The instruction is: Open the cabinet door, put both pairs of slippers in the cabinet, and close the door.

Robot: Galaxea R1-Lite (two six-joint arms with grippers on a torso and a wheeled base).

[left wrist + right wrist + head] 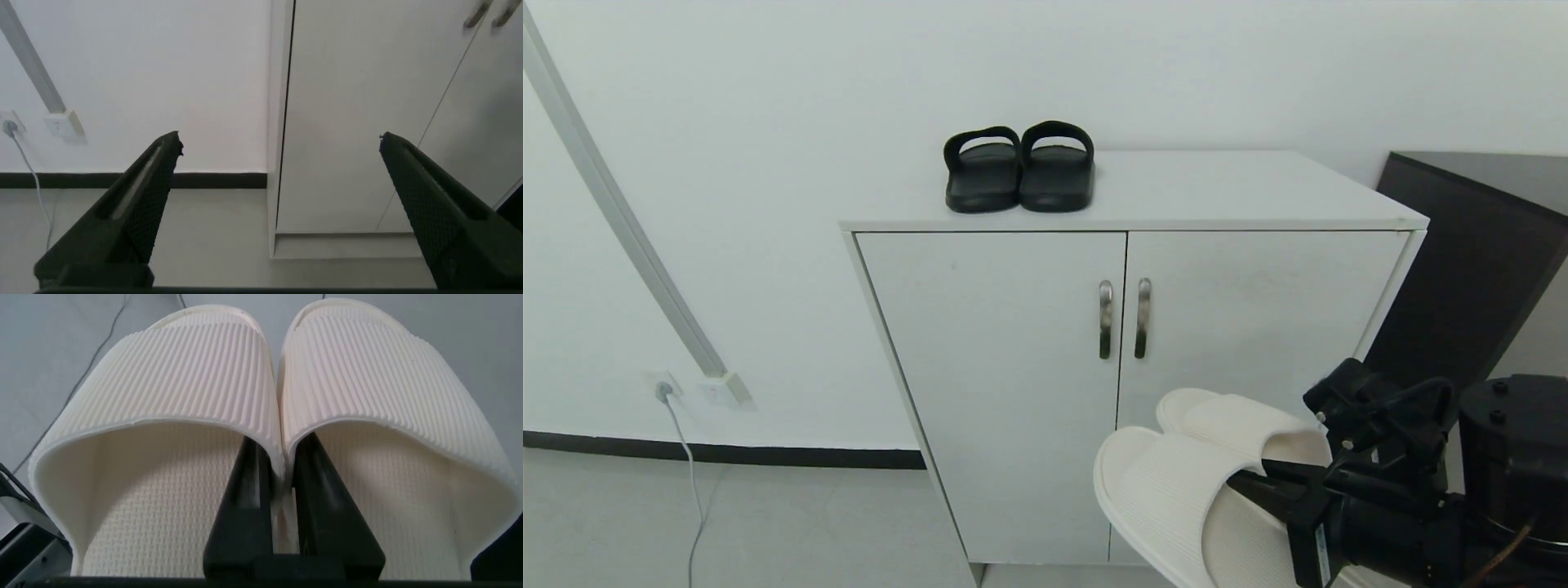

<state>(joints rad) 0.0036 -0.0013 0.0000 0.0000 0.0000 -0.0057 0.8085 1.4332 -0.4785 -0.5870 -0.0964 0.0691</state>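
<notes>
The white slippers (pixel 196 384) look like soft cloth. The top band is ribbed in fine cords, the insole has a waffle-ish weave, and it's all totally matt. The black slippers (pixel 1018 170) are the moulded rubbery or foam kind, smooth with a dull sheen. The cabinet (pixel 996 367) looks like white laminate board, smooth and matt, with a few faint scuffs on the right door (pixel 1258 310). The door handles (pixel 1105 318) are brushed metal with a satin shine. The right hand (pixel 282 457) has matt black fingers (pixel 245 506) that look like hard plastic. The left hand (pixel 279 140) has fingers (pixel 425 204) with a fine dimpled grip pattern on the inner faces. The wall (pixel 727 122) is flat matt paint and the floor (pixel 768 523) is smooth.
</notes>
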